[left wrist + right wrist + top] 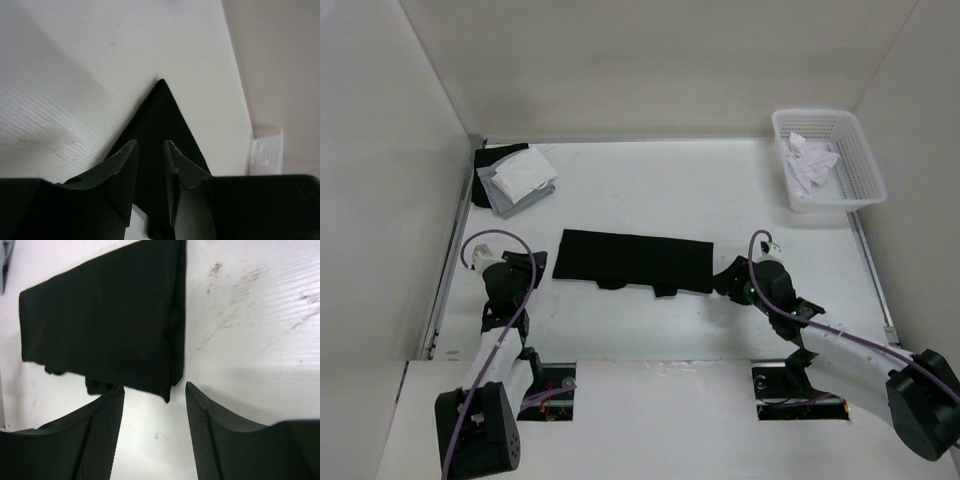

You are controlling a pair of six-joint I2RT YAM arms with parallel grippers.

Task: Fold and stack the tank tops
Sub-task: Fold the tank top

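The black tank top [632, 262] lay folded into a long strip in the middle of the desk [650, 195]. It looked soft, thin and light, so its corners at the short ends seemed the best hold. The left gripper [532, 270] and the right gripper [728, 278] stood at these ends, jaws apart, holding nothing.

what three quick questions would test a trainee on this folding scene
1. True or false: the right hand stands open beside the black tank top, holding nothing.
2. Where is the folded pile? A far left corner; B near right corner; C on the black top.
3. What does the white mesh basket hold?
Key: 1 true; 2 A; 3 crumpled white cloth.
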